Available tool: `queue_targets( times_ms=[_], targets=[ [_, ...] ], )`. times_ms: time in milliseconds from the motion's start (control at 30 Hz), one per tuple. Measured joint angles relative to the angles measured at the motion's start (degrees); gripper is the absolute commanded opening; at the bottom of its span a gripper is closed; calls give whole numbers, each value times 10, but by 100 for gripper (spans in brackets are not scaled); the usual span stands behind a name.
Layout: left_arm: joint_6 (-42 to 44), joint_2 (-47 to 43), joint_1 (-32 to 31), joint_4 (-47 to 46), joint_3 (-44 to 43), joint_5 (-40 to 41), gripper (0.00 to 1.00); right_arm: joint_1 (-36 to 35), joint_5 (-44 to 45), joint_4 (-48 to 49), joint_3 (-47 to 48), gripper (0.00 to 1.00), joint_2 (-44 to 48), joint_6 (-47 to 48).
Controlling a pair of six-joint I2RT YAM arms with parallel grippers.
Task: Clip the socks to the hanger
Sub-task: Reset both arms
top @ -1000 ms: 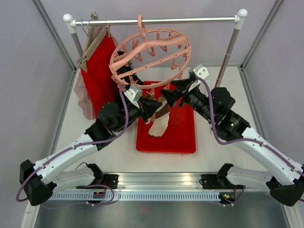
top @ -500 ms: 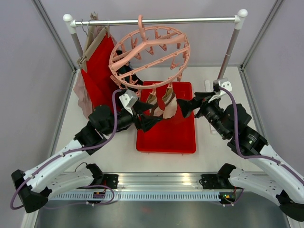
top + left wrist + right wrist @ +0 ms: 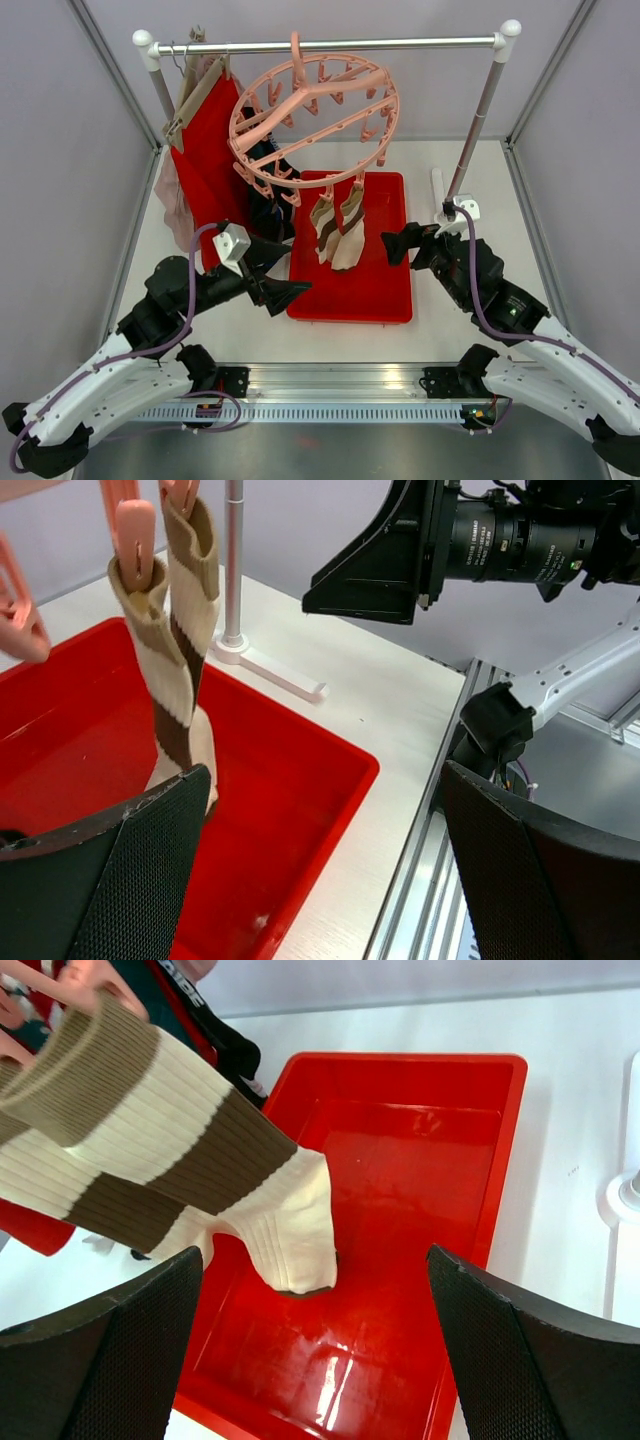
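left gripper point(image 3: 330, 870), right gripper point(image 3: 315, 1350) wide, empty | wrists: striped socks point(image 3: 170, 1150) pegged | top alone: hanger point(image 3: 320, 97), dark clothing behind it

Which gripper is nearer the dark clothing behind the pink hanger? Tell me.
Left. The left gripper sits just in front of the dark clothing; the right gripper is across the red tray, beyond the striped socks.
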State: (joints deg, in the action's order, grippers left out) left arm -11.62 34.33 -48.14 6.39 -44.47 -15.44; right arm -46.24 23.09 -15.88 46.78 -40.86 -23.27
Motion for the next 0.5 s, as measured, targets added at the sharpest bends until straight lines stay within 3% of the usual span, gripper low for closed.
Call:
queue_targets(
  times_ms=[500],
  targets=[
    [-10,-47,0,47,19,57,100,0,-2,13,-30,98,8,-7]
  ],
)
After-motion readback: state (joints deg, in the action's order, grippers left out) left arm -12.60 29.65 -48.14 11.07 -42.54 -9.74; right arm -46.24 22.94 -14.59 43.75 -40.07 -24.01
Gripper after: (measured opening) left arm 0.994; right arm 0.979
